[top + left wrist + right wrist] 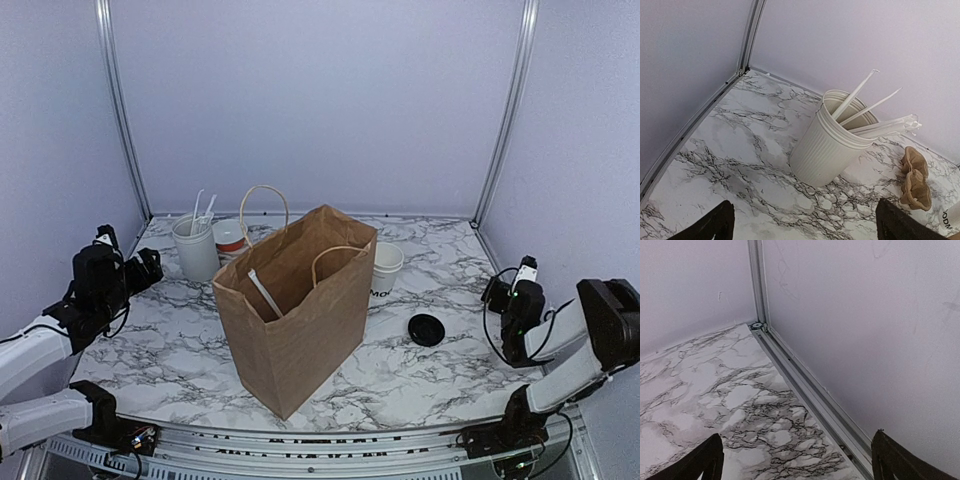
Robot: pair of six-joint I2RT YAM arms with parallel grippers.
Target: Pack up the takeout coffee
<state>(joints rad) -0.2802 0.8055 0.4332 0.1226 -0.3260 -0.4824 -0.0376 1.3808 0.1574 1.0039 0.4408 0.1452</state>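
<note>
The white paper coffee cup (386, 268) stands lidless on the marbled surface (430, 375) at the brown paper bag's (297, 305) 2 o'clock, its round black lid (427, 329) at 3 o'clock, both tools, left (148, 265) and right (497, 291), open and empty, so capping likely comes next.

Pale lilac walls (320, 100) close in the back and both sides, joined at the corners by upright silver metal rails (122, 110), around a white marble-patterned table (420, 375) with dark grey veins under even light.
</note>
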